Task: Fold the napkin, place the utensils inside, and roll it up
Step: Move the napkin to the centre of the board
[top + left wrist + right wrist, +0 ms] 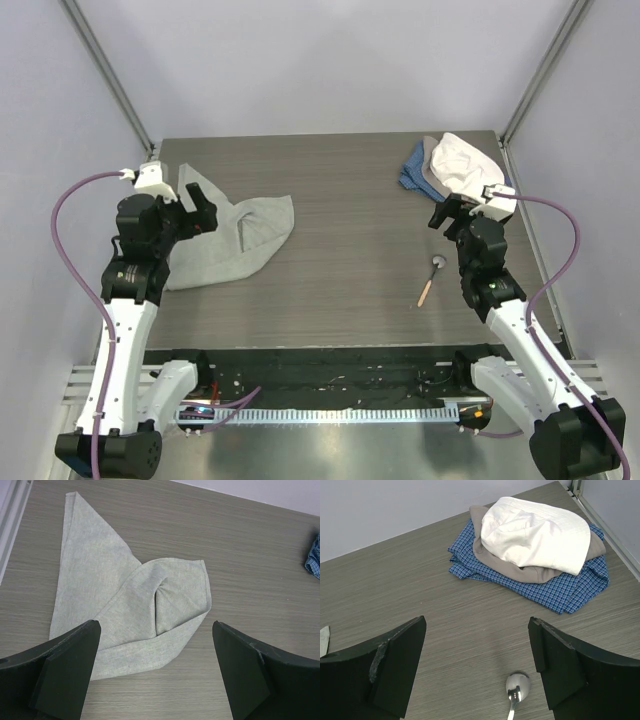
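Note:
The light grey napkin (235, 238) lies crumpled and partly folded over itself on the left of the table; it also shows in the left wrist view (135, 605). My left gripper (203, 212) is open and empty, held above the napkin's left part (155, 670). The small spoon (431, 279), with a metal bowl and a wooden handle, lies on the right of the table. Its bowl (518, 684) shows in the right wrist view. My right gripper (447, 214) is open and empty above the table just beyond the spoon (477, 667).
A heap of blue checked, grey and white cloths (450, 165) sits at the back right corner, also in the right wrist view (535, 550). Metal frame posts stand at both back corners. A black strip (320, 370) runs along the table's near edge.

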Tool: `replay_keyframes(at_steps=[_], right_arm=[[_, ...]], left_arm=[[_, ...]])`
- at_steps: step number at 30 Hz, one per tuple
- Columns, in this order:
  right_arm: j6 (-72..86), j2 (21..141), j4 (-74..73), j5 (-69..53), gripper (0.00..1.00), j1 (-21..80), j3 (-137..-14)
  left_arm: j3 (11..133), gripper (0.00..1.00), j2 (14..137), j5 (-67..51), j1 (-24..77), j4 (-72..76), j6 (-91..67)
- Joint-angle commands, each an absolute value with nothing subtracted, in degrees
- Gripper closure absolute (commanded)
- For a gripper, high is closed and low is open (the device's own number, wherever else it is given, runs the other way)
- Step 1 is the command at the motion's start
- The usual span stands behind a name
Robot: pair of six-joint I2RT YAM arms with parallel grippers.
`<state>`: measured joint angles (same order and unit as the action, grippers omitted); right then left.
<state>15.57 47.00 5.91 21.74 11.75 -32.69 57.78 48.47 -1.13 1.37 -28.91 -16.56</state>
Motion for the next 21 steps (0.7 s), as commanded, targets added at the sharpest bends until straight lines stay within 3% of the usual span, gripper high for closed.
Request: replay_keyframes(at_steps=[1, 13, 21], right_arm=[[15.12, 46.5, 7.3, 22.24, 0.08, 11.69, -35.42], [13.98, 53.07, 2.91, 15.92, 0.12, 11.78, -42.77], [16.34, 75.9, -12.12, 9.85, 0.18, 21.34, -58.96]], left_arm=[[57.92, 0.0, 47.99, 1.4, 1.14, -25.66, -17.58], [55.02, 0.0, 50.27, 5.44, 1.14, -24.61, -21.87], [47.73, 0.0, 55.63, 12.83, 1.06, -24.79, -30.76]])
